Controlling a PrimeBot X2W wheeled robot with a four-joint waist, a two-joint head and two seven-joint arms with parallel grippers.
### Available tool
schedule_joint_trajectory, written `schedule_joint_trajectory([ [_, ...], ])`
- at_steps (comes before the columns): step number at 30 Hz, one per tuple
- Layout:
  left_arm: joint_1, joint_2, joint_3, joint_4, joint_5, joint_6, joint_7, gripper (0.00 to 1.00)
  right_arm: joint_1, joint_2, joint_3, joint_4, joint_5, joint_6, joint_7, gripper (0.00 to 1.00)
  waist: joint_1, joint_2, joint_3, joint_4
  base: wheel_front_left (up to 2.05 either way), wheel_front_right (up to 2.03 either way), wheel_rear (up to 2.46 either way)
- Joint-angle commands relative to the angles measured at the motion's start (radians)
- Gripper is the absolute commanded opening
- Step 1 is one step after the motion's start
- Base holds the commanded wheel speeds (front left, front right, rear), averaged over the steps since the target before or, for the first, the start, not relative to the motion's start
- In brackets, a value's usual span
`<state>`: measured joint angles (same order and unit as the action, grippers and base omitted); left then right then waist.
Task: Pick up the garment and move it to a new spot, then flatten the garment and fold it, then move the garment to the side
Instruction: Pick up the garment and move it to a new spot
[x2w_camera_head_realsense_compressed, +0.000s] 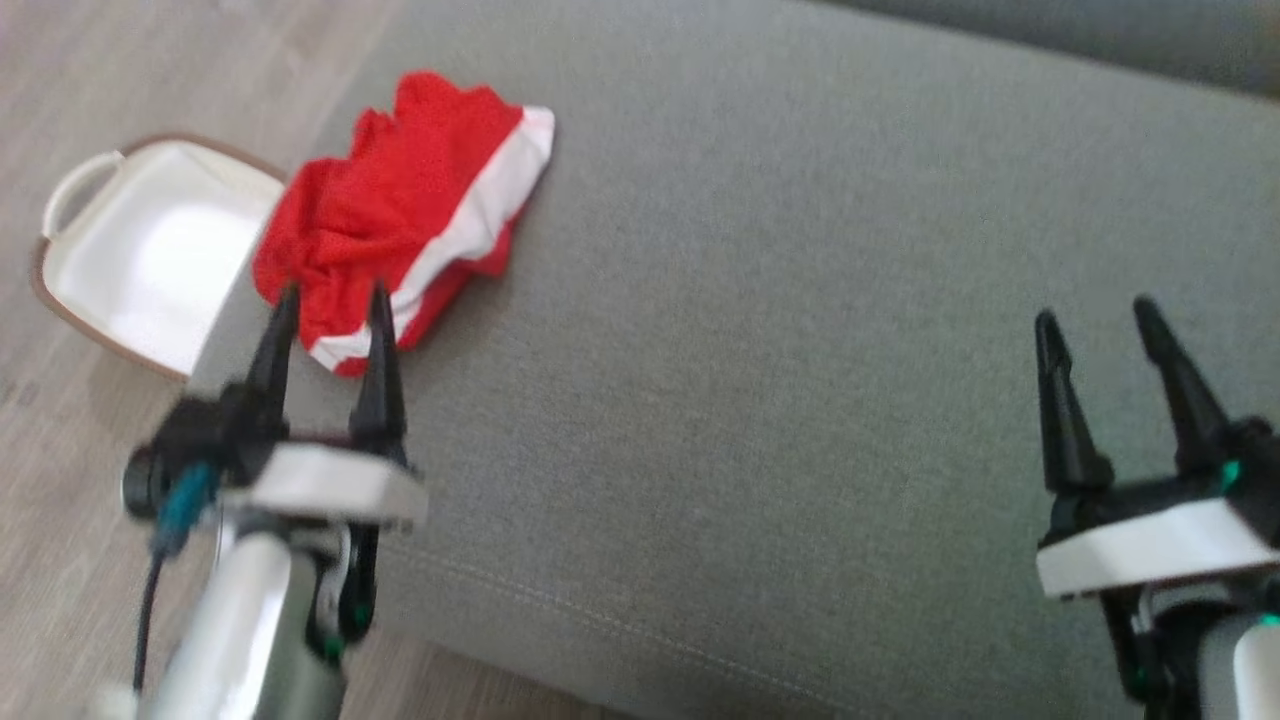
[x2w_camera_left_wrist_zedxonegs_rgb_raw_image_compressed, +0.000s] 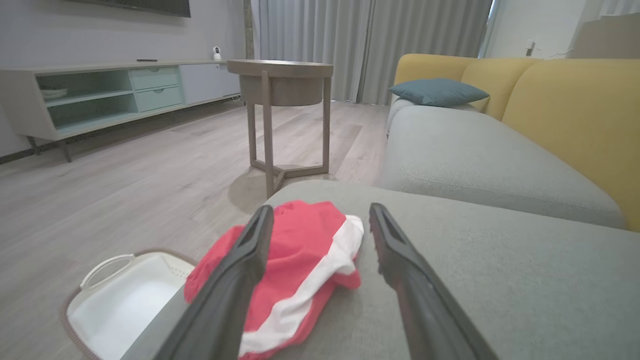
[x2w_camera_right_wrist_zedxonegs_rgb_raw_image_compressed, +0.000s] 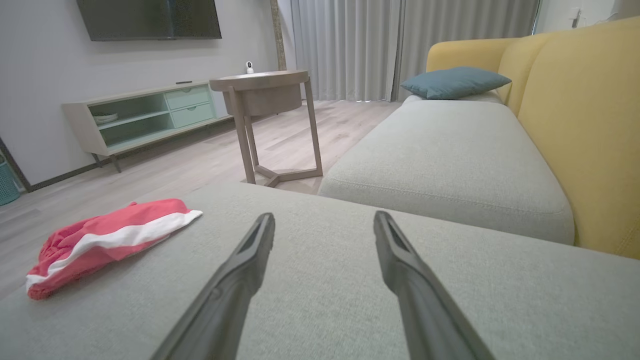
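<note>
Hovering left gripper (x2w_camera_head_realsense_compressed: 333, 292), jaws wide, near garment (x2w_camera_head_realsense_compressed: 400, 190); right gripper (x2w_camera_head_realsense_compressed: 1094, 311) wide.

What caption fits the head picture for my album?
Open left gripper hovers by a crumpled red garment on the grey sofa.

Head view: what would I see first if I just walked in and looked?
The crumpled red garment with a white stripe jumps out, lying near the left edge of the grey sofa seat. Right beside it, on the wood floor, sits a white basket with a handle. The left arm's jaws stand open, pointing at the garment.
</note>
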<state>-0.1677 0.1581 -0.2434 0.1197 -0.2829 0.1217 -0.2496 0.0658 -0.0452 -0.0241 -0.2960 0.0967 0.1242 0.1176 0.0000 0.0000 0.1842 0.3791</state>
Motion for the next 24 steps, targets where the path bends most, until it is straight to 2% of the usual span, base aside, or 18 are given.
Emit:
schedule_joint_trajectory([
  [1, -0.113, 0.0, 0.047, -0.002, 0.004, -0.015, -0.012, 1.0, -0.061, -0.018, 0.024, -0.062, -0.013, 0.007, 0.019, 1.0, 0.0, 0.0, 0.118, -0.026, 0.0, 0.0, 0.0],
  [6, -0.282, -0.031, 0.076, 0.167, -0.022, -0.059, -0.012, 1.0, -0.105, -0.052, -0.001, -0.119, -0.027, 0.007, 0.06, 1.0, 0.0, 0.0, 0.257, -0.046, 0.0, 0.0, 0.0],
  [11, -0.459, -0.04, 0.082, 0.442, -0.064, -0.122, 0.002, 1.0, -0.134, -0.081, -0.02, -0.157, -0.029, 0.007, 0.087, 1.0, 0.0, 0.0, 0.338, -0.053, 0.0, 0.0, 0.0],
  [18, -0.65, -0.021, 0.082, 0.784, -0.094, -0.166, 0.105, 1.0, -0.166, -0.101, -0.02, -0.165, -0.018, 0.007, 0.095, 1.0, 0.0, 0.0, 0.376, -0.065, 0.0, 0.0, 0.0],
  [23, -0.709, -0.01, 0.07, 0.913, -0.098, -0.173, 0.196, 1.0, -0.172, -0.096, -0.021, -0.151, -0.013, 0.007, 0.091, 1.0, 0.0, 0.0, 0.372, -0.071, 0.0, 0.0, 0.0],
  [24, -0.719, -0.007, 0.07, 0.931, -0.1, -0.176, 0.202, 0.42, -0.172, -0.094, -0.022, -0.147, -0.012, 0.007, 0.089, 1.0, 0.0, 0.0, 0.368, -0.072, 0.0, 0.0, 0.0],
])
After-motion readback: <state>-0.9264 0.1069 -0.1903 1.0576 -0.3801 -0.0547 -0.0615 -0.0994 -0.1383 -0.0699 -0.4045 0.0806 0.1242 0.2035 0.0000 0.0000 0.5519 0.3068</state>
